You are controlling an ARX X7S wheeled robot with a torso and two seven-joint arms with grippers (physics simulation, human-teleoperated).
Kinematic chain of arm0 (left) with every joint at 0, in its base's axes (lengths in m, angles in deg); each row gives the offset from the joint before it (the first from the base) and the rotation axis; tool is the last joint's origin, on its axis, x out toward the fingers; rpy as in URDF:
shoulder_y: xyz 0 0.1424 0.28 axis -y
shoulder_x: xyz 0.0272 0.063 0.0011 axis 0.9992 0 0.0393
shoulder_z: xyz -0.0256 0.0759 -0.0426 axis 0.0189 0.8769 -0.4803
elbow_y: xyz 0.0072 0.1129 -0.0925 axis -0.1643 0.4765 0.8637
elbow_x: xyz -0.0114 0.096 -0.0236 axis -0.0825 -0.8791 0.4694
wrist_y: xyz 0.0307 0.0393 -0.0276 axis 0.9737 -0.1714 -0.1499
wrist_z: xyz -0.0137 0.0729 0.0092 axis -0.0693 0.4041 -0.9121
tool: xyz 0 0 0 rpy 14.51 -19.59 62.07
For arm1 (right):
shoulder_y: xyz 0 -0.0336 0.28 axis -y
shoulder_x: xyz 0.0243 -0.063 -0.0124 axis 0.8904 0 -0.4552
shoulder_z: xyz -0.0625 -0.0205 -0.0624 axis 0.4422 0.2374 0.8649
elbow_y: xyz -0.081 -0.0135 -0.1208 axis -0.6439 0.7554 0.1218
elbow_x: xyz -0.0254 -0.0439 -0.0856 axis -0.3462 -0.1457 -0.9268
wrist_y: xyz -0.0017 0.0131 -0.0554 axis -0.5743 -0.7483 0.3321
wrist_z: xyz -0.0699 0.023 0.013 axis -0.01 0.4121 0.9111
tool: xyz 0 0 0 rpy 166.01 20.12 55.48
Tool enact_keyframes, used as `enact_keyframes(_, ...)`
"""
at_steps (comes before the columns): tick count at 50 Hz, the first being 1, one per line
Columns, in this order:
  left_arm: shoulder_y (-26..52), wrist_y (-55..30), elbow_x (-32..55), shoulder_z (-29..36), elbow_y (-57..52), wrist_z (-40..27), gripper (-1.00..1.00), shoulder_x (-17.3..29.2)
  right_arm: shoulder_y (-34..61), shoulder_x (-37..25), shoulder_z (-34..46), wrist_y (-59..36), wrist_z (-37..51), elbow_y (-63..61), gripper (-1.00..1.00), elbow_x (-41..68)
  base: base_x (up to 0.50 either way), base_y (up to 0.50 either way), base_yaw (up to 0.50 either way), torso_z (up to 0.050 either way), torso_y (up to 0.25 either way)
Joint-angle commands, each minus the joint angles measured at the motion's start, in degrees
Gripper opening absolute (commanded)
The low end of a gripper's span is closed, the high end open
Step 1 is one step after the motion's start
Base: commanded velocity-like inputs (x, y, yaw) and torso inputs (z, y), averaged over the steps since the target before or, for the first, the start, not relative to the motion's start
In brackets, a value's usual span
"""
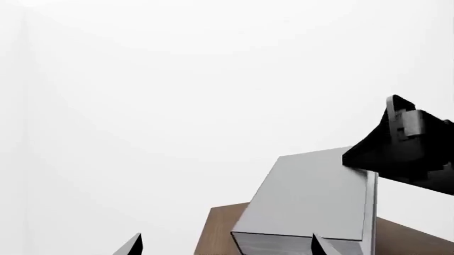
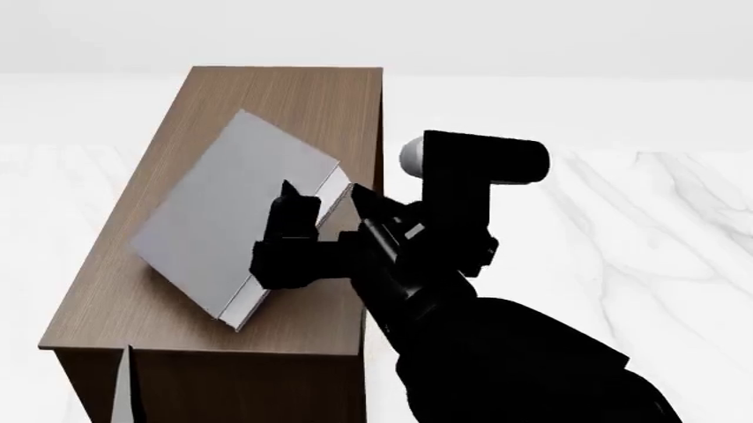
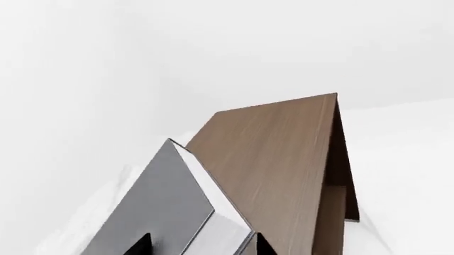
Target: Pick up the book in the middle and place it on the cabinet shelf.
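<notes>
While your right claw (image 2: 324, 220) is clamped on the book (image 2: 224, 207) at its right-hand edge, one finger over the grey cover and the other at the white page side, you are in the placing step, so think about how the book meets the wood. Nearest you, the left claw (image 1: 227, 245) shows only two dark fingertips, set apart with nothing between them; it carries nothing, so leave it out of the way. Beyond it the book hangs tilted over the flat top of the cabinet shelf (image 2: 317, 115). From the head view I cannot tell whether its lower corner is touching the top or just above it, so treat it as not yet resting. Level the cover first, then lower gently until the whole underside sits flat. Keep it away from the near and left edges, where it now sits close. Open the claw only once the book lies steady, and draw back straight.
</notes>
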Motion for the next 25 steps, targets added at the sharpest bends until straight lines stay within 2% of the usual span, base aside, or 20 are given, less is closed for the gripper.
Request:
enact_keyframes(1,-0.05,-0.01,-0.41,-1.48,0.04,1.18,1.0,-1.1,-3.01,-1.81,12.91,-7.75,3.26,5.91,1.0,-6.65,0.0,0.0,0.0,0.0,0.0)
enact_keyframes(25,0.07,-0.61,-0.26,-1.27,-0.59,0.95,1.0,-0.82,0.2,-3.55,11.74,-9.37,3.75,5.12,1.0,-5.44,0.0,0.0,0.0,-0.002,0.0)
